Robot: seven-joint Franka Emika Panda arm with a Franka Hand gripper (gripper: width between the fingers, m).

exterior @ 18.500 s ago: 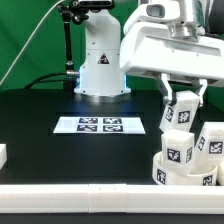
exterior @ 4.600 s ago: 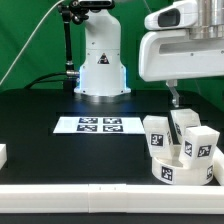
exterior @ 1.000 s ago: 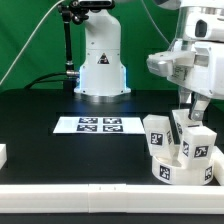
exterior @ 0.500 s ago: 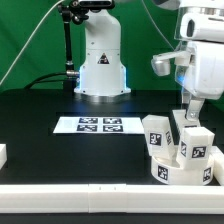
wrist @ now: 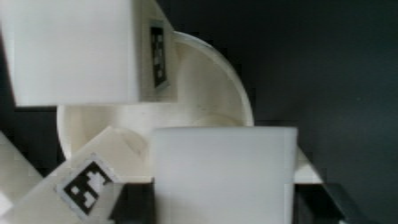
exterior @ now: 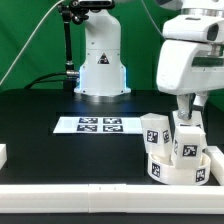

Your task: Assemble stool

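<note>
Biggest thing first: the black table (exterior: 60,160) is mostly bare, w/ the marker board (exterior: 99,125) lying flat mid-table and a small white block (exterior: 3,155) at the exterior view's left edge, can't tell if that's a furniture part or smth else. The arm comes down on the exterior view's right, right over the stool stuff. The seat (exterior: 165,168), that round shallow disc w/ tags on its rim, sits at the front of the table on the exterior view's right, just behind the white front ledge (exterior: 100,190). Legs (exterior: 155,133) are standing up out of it, at least 3 blocky white ones afaict, and they look a bit tilted relative to each other, not all straight. The wrist view is basically filled w/ leg tops and the curved disc rim, so the cam is super close. The gripper (exterior: 186,112) is down among the legs, its fingers seem to straddle the rear leg (exterior: 187,131), jaws partway apart, but tbh I can't tell if they're actually clamping it or just sitting around it, contact isn't visible. Progress imo: pretty far along, legs all gathered in the seat, but whether each is fully seated/twisted home isn't visible. Prob left: finish tightening this leg, check the others.
</note>
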